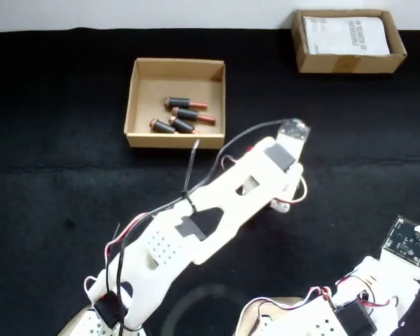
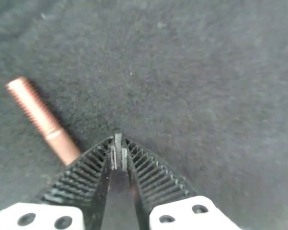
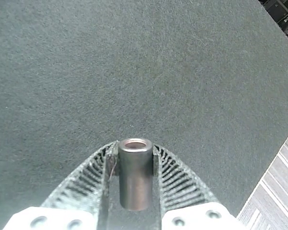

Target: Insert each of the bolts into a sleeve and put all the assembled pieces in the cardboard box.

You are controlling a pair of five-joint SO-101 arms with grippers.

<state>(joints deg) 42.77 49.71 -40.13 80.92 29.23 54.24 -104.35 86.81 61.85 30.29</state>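
Observation:
A copper bolt lies on the black mat, one end running under a finger of my left gripper. That gripper is shut just above the mat, tips touching, with nothing held between them. My right gripper is shut on a dark metal sleeve, whose open bore faces away from the wrist. The open cardboard box sits at the back left of the table and holds several assembled pieces. My left arm stretches across the middle of the table and hides its own gripper there. My right arm sits at the front right.
A second cardboard box with a printed sheet inside stands at the back right corner. The black mat covers the table. In the right wrist view the mat's edge shows, with floor beyond it.

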